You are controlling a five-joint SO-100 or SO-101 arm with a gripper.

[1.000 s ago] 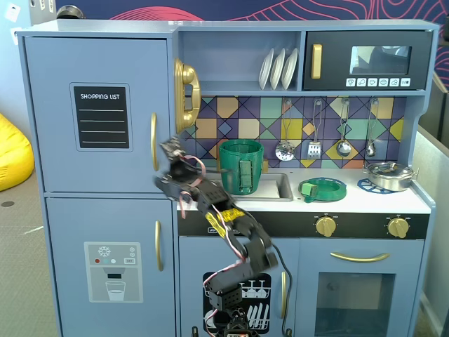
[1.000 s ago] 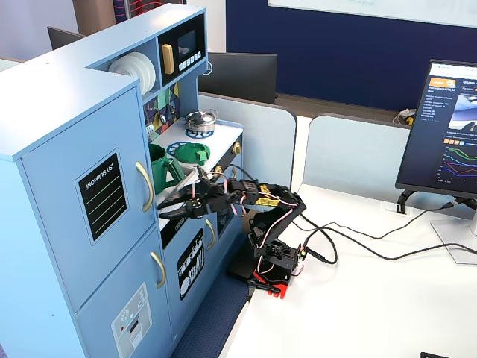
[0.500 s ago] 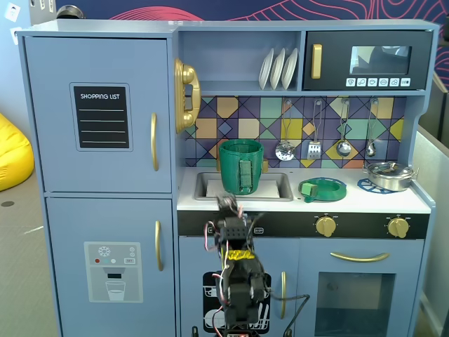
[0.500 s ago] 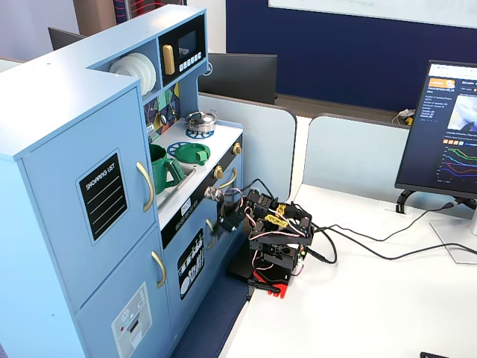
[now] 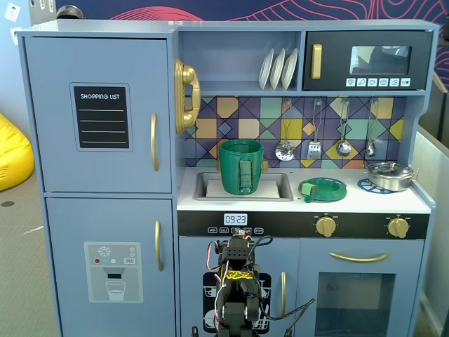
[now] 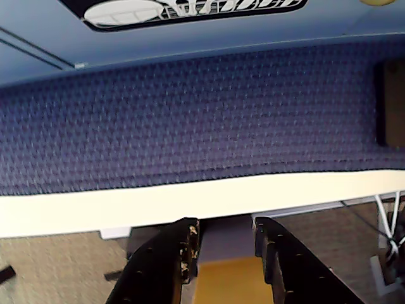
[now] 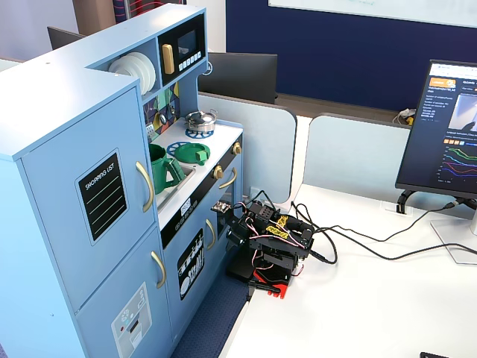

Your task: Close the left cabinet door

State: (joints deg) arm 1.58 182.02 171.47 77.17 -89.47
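Observation:
The left cabinet door [image 5: 98,105] is a light-blue panel with a black "SHOPPING LIST" label [image 5: 102,116] and a curved gold handle [image 5: 153,142]. It lies flush with the cabinet front in both fixed views [image 7: 82,201]. My arm [image 5: 238,281] sits folded low in front of the kitchen's middle, to the right of and below that door, apart from it [image 7: 272,239]. In the wrist view my gripper [image 6: 226,223] points down over the white table edge [image 6: 190,202]. Its two black fingers stand apart with nothing between them.
Below the door is the blue door with a water-dispenser graphic [image 5: 112,270]. A gold phone [image 5: 186,95], a green pot [image 5: 240,167] in the sink, a green lid [image 5: 323,189] and the black microwave [image 5: 368,61] are to the right. Cables [image 7: 358,246] and a monitor [image 7: 447,134] are on the white table.

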